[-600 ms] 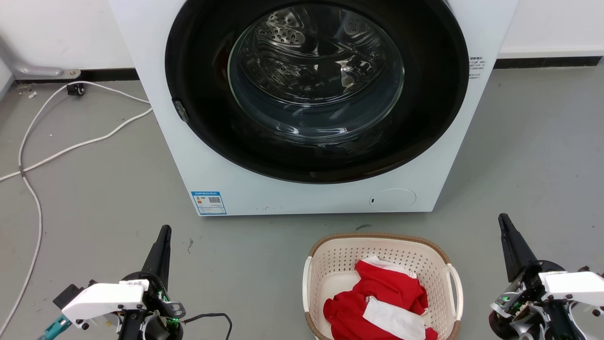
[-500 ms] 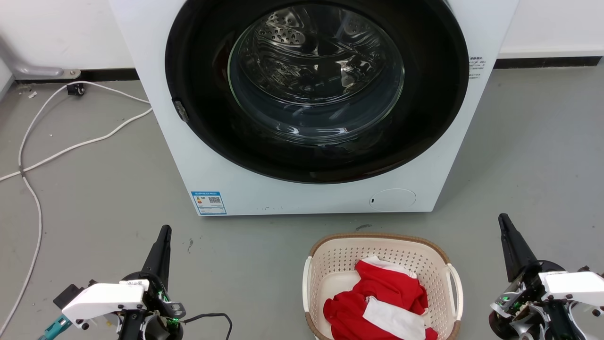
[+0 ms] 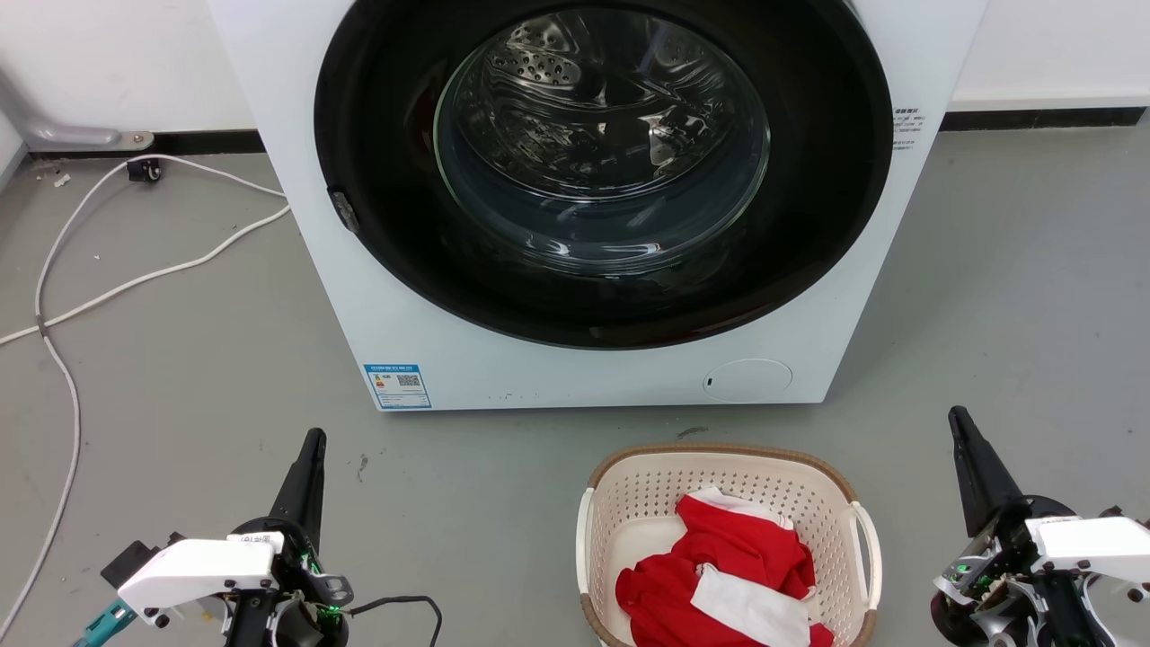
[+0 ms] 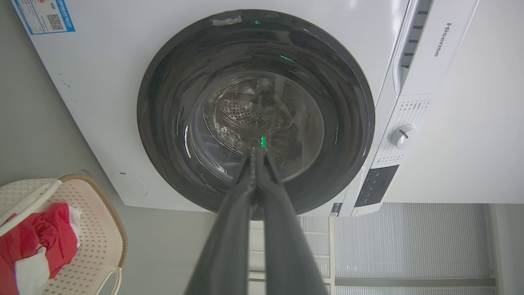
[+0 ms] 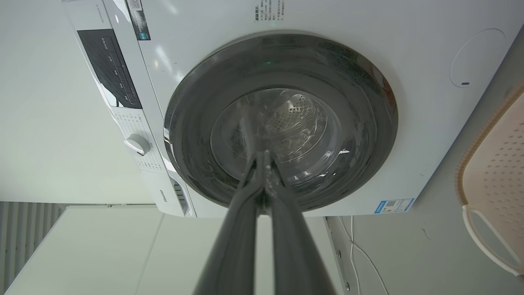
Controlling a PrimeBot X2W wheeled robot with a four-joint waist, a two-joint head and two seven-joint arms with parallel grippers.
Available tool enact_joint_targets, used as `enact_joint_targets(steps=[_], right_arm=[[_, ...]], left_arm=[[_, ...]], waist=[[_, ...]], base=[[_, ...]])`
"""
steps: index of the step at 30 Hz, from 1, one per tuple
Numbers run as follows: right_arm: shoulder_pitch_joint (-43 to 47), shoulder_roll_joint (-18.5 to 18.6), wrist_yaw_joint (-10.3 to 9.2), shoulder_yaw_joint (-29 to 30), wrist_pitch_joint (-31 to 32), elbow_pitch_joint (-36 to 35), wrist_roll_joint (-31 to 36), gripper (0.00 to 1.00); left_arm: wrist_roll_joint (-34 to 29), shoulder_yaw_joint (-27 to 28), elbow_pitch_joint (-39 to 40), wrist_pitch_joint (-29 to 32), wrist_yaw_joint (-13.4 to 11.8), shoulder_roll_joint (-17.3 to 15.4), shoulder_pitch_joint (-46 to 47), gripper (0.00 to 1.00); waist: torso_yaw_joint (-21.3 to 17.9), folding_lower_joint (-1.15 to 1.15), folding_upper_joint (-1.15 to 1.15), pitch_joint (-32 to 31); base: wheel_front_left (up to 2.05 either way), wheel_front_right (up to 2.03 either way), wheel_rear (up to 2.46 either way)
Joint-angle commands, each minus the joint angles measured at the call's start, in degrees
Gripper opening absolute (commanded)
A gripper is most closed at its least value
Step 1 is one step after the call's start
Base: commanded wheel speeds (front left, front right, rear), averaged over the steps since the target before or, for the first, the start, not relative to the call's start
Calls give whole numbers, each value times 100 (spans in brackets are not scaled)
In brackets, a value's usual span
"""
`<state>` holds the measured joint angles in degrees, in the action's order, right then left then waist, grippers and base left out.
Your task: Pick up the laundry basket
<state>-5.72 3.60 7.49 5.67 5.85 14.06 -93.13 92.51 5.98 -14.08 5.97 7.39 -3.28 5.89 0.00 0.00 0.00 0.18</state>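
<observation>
While the left gripper (image 3: 314, 440) hangs closed and empty, nothing is lifted yet: the basket (image 3: 719, 449) rests on the floor (image 3: 467, 503) before the washer (image 3: 575, 382), cream, perforated, brown-rimmed, with red-and-white cloth (image 3: 719, 566) inside. The right gripper (image 3: 957, 415), likewise closed, hangs well apart.

**Cut Edges, Covered Floor**

The head view's bottom edge cuts off the near end of the laundry basket (image 3: 629, 503), and a red and white garment (image 3: 737, 557) hides most of its floor. The left wrist view's left and bottom edges cut the basket too, as does the right wrist view's right edge. The washing machine (image 3: 575, 377) loses its top to the head view's upper edge. The print on its blue label (image 3: 397, 385) is too small to read. Closed, the left claw (image 3: 314, 438) and right claw (image 3: 957, 415) each press one finger against the other.
</observation>
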Motion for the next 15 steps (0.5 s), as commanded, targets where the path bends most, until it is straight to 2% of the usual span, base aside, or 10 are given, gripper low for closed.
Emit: enact_joint_targets(steps=[1, 2, 3, 15], right_arm=[[-80, -17, 0, 10, 8, 4, 31, 0], [-80, -18, 0, 12, 10, 4, 33, 0], [-1, -1, -1, 2, -2, 0, 1, 100], [95, -12, 0, -227, -315, -252, 229, 100]], left_arm=[[-2, 16, -8, 35, 18, 4, 56, 0], [-4, 17, -8, 36, 18, 5, 56, 0], [0, 1, -1, -1, 0, 1, 1, 100], [-95, -251, 199, -327, 1, 11, 9, 100]], waist=[[0, 0, 0, 0], [0, 0, 0, 0], [0, 0, 0, 0], [-2, 0, 0, 2]], base=[[0, 0, 0], [0, 0, 0], [0, 0, 0], [0, 0, 0]])
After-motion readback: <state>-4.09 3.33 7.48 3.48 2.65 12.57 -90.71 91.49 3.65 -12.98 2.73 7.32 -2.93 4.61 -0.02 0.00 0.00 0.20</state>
